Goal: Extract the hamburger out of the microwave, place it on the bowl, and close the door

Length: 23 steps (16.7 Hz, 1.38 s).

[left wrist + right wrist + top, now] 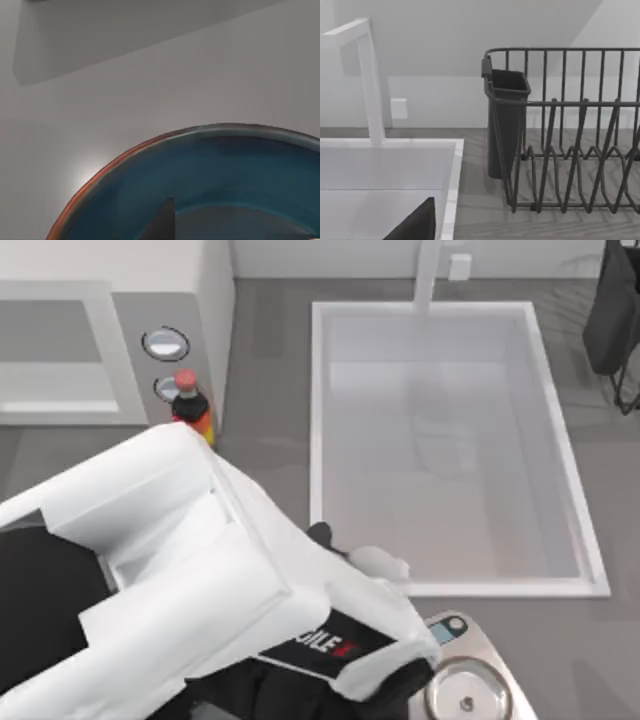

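The left arm [200,580] reaches over the worktop's near-left corner — the bowl [210,170] lies right beneath its claw, whose grip I cannot tell. The microwave [100,340] sits far-left.

One bowl [210,165], one microwave [110,340]

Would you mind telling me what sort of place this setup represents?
Most likely a kitchen counter: a white rectangular sink basin, a white boxy microwave with round dials, and a dark wire dish rack.
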Tool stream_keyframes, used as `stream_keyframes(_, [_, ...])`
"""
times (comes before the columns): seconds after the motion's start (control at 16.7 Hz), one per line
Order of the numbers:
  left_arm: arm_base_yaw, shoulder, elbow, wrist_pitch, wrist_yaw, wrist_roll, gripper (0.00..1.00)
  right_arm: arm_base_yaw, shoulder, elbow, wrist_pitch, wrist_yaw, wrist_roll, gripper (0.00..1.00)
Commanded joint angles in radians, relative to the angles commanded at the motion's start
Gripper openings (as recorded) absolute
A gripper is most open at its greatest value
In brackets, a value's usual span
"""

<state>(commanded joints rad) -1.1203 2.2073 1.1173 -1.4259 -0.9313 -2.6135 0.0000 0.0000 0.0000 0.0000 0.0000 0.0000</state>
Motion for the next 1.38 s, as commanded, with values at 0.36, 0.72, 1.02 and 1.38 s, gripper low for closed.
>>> stream_keyframes(0.36, [-0.105,0.081,0.014,-0.094,-0.051,-0.111,0.0,0.0,0.0,0.0,0.0,0.0,0.0,1.0])
stream_keyframes(0.72, [-0.098,0.07,0.011,-0.089,-0.056,-0.107,0.0,0.0,0.0,0.0,0.0,0.0,0.0,1.0])
stream_keyframes(1.02, [-0.077,0.04,-0.005,-0.057,-0.078,-0.085,0.0,0.0,0.0,0.0,0.0,0.0,0.0,1.0])
stream_keyframes(1.38, [-0.032,0.005,-0.031,0.011,-0.118,-0.041,0.0,0.0,0.0,0.0,0.0,0.0,0.0,1.0])
